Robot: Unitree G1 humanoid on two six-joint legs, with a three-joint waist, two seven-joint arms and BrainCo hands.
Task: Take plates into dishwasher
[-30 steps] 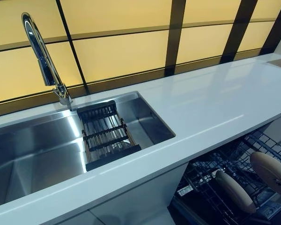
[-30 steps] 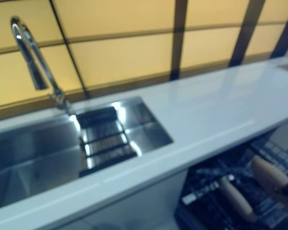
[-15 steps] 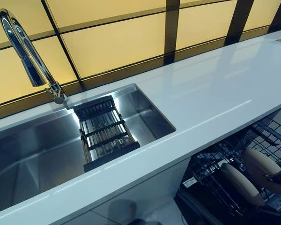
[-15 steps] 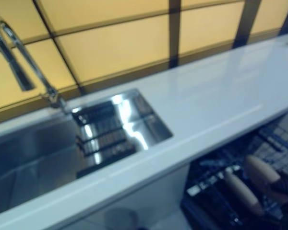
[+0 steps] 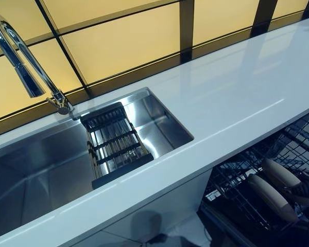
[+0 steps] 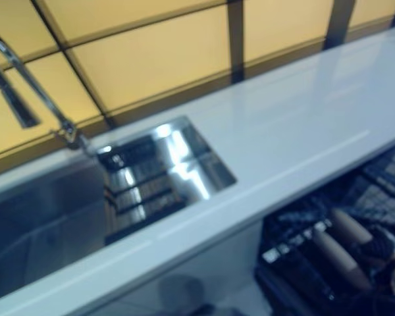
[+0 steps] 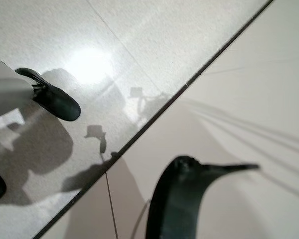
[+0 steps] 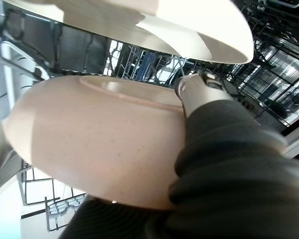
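Two beige plates stand on edge in the dark wire dishwasher rack (image 5: 232,177) under the counter at the lower right. My right hand (image 5: 308,189) is shut on the farther plate (image 5: 281,174), close beside the nearer plate (image 5: 272,198). In the right wrist view my hand (image 8: 224,149) grips the held plate (image 8: 99,144) with the thumb over its rim, and the other plate (image 8: 179,25) is just past it. My left hand (image 7: 50,97) shows only in the left wrist view, open and empty above the tiled floor.
A white countertop (image 5: 237,98) runs above the dishwasher. A steel sink (image 5: 41,164) with a black drainer insert (image 5: 116,146) and a chrome faucet (image 5: 20,62) is at the left. A yellow panelled wall is behind.
The camera has tilted down and shifted. My right hand has brought its plate leftward, closer to the plate standing in the rack.
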